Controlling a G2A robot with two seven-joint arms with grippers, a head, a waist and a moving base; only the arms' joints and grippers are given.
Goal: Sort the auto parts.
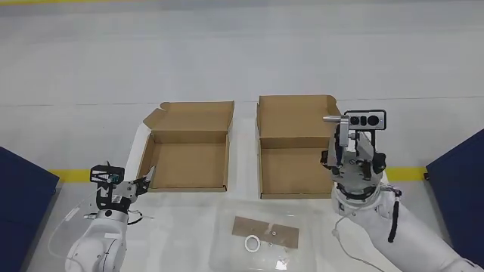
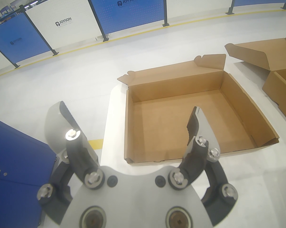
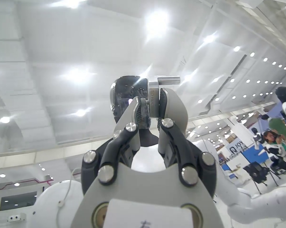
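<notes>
A white ring (image 1: 252,243) lies on the near worktop (image 1: 189,219). The left tool (image 1: 146,180), wide open and empty, sits just before the left box (image 1: 189,160). The right tool (image 3: 152,105) points upward and clamps a small metal part (image 3: 160,84) by the right box (image 1: 291,172).

Two boxes sit side by side on the desk (image 1: 181,211) at mid-frame in the top view: the left box (image 1: 189,155) and the right box (image 1: 295,155), a gap between them. Below them, at bottom centre, a tray (image 1: 227,245) holds a flat card (image 1: 266,230) with a ring (image 1: 252,243) at its lower-left edge. The left hand (image 1: 146,181) is just left of the left box's lower corner. The right hand (image 1: 336,147) is at the right box's right edge, a metal part (image 3: 157,88) in it.
</notes>
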